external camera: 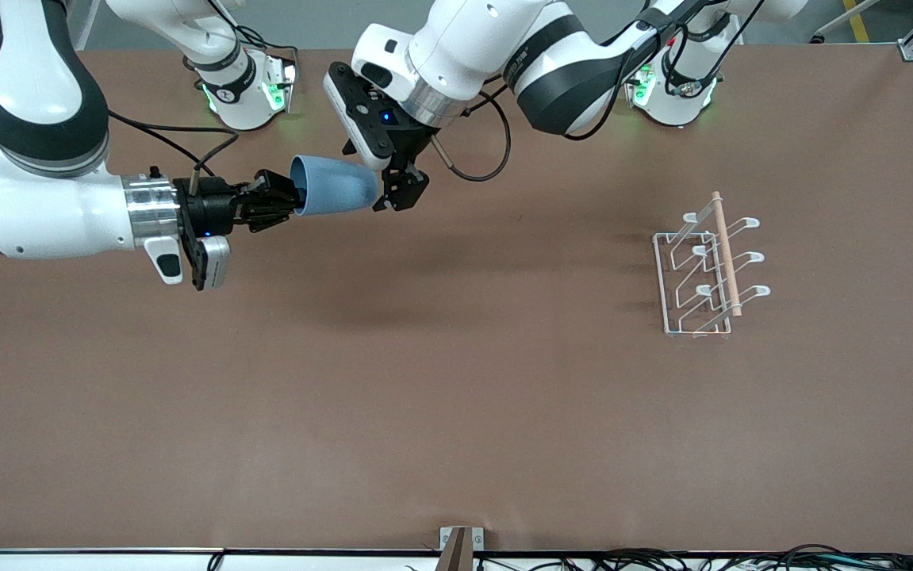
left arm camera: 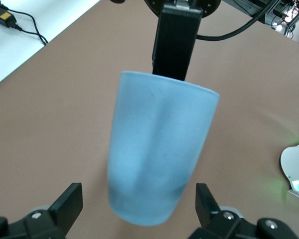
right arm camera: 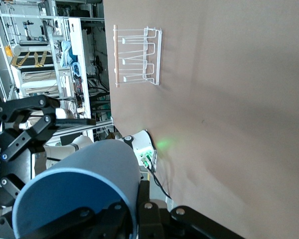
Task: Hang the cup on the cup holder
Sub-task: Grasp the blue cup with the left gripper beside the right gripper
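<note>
We see the right end effector clamped on the cup's rim, holding it sideways above the counter. The left end effector straddles its base, fingers apart. The cup holder stands toward the left arm's end.

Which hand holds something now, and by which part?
The right hand holds the cup by its rim, in the air. The left hand is open around its base.

Light: bright, even, from overhead.
Shadows: soft smudges on the table.
Focus: the cup is sharp in the left wrist view.
</note>
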You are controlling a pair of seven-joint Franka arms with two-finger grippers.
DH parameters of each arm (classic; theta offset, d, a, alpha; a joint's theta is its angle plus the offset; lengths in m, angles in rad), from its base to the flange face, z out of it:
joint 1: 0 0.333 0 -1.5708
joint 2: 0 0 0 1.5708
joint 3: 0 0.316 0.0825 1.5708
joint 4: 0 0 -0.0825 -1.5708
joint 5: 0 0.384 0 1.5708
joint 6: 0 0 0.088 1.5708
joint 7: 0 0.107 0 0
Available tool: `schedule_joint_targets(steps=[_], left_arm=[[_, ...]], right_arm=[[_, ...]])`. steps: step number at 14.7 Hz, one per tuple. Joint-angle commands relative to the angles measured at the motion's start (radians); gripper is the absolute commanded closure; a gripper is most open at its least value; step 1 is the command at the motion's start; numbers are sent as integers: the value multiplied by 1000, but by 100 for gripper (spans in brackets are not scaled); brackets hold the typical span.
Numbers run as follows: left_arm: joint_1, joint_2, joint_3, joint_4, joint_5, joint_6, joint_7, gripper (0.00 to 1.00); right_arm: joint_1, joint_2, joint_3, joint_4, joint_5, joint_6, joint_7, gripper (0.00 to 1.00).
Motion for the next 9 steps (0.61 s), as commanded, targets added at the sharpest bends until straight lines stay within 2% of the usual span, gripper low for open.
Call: schedule_joint_targets(steps=[1, 9], left_arm=[[-11, 29, 3, 22, 24, 41, 15, 0], [-34, 52, 4, 21, 25, 70, 17, 2]], right_arm=[[-2, -18, -5, -22, 28, -23, -18, 97], [-2, -18, -5, -21, 28, -22, -18, 97]])
